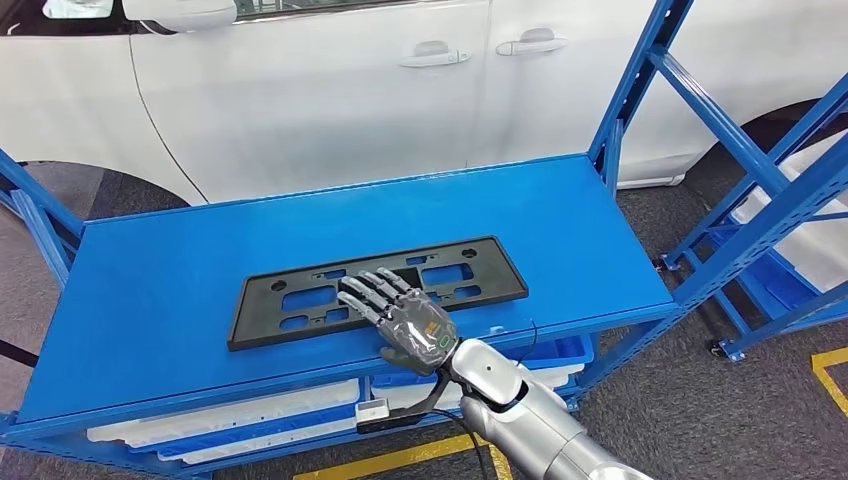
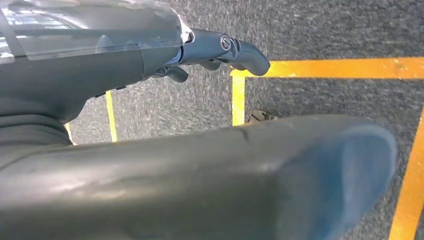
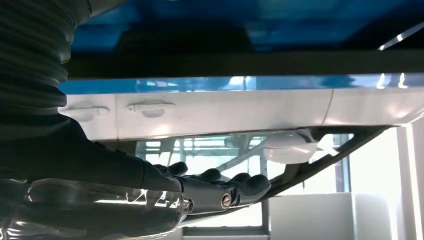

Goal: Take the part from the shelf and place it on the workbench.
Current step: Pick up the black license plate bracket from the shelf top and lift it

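Note:
The part is a flat black plastic plate (image 1: 375, 288) with several cut-outs, lying flat on the blue shelf top (image 1: 150, 300). My right hand (image 1: 400, 315) is over its near edge with the fingers stretched out and apart, holding nothing. In the right wrist view the fingers (image 3: 220, 184) stay straight, with a gap between them and the dark plate (image 3: 200, 45), so the hand hovers above it. My left hand (image 2: 215, 50) hangs over the grey floor, fingers loose and empty.
A white car (image 1: 330, 90) stands close behind the shelf. Blue uprights (image 1: 630, 90) and a second rack (image 1: 790, 190) rise at the right. White panels and blue bins (image 1: 240, 420) lie on the lower shelf. Yellow lines (image 2: 325, 67) mark the floor.

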You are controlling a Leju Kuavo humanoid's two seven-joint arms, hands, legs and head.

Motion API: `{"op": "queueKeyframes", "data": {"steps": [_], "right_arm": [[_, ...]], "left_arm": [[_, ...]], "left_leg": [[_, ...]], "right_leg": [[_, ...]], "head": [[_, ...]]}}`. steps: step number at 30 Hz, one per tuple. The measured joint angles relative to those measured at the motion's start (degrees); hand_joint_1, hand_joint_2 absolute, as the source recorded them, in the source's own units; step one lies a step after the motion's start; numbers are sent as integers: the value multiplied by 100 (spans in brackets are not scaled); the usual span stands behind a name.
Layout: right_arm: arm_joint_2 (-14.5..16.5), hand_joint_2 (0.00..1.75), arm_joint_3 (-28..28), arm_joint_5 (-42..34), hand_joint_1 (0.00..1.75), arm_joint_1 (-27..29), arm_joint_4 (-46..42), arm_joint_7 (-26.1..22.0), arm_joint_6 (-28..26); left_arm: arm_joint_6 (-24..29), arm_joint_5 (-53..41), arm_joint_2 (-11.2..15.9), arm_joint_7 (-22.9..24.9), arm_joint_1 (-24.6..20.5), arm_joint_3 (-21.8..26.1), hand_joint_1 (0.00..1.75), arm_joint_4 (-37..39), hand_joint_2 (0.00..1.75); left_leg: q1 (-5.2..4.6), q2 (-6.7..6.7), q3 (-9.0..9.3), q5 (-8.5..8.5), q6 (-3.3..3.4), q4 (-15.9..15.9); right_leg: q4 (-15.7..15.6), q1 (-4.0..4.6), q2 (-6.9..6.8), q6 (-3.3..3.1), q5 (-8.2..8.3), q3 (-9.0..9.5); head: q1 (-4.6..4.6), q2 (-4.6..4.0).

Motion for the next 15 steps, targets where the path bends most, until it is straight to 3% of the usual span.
{"op": "queueKeyframes", "data": {"steps": [3,5,7,8,9,10,12,13,15], "right_arm": [[119,175,147,170,0,-106,244,76,-160],[183,175,235,274,0,-178,362,126,-245],[239,175,340,370,0,-222,481,167,-284],[268,175,392,409,0,-229,541,183,-287],[298,175,441,433,0,-239,597,192,-285],[334,175,485,443,0,-258,648,198,-284],[424,175,557,422,0,-333,737,195,-289],[473,175,590,398,0,-383,782,190,-298],[550,175,656,344,0,-462,874,187,-331]], "left_arm": [[1,0,0,-5,8,-29,0,0,0],[1,0,-2,-9,-1,-46,0,0,0],[0,0,1,-12,-3,-64,0,2,0],[-1,0,3,-12,-2,-75,0,3,0],[-1,0,4,-13,-1,-88,0,4,0],[-1,0,5,-13,-1,-98,0,5,0],[1,0,5,-14,-8,-111,0,7,0],[1,0,5,-14,-13,-117,0,7,0],[0,0,8,-19,-20,-140,0,7,0]], "left_leg": [[27,0,4,38,87,-39],[43,7,10,56,129,-63],[39,10,4,54,144,-61],[38,10,5,51,146,-59],[37,8,8,49,145,-58],[36,5,16,45,141,-57],[28,0,34,33,122,-56],[20,-1,36,28,100,-53],[11,1,29,23,43,-55]], "right_leg": [[74,-9,1,82,-63,-30],[553,-32,-2,144,-350,-245],[1340,-53,-4,185,-695,-630],[1587,-58,-4,190,-746,-760],[1628,-60,-4,185,-687,-793],[1425,-60,-4,167,-523,-708],[626,-43,-3,103,-129,-333],[288,-26,-5,69,-9,-178],[6,10,-5,20,39,-60]], "head": [[0,0],[0,0],[0,0],[0,0],[0,0],[0,0],[0,0],[0,0],[0,0]]}}
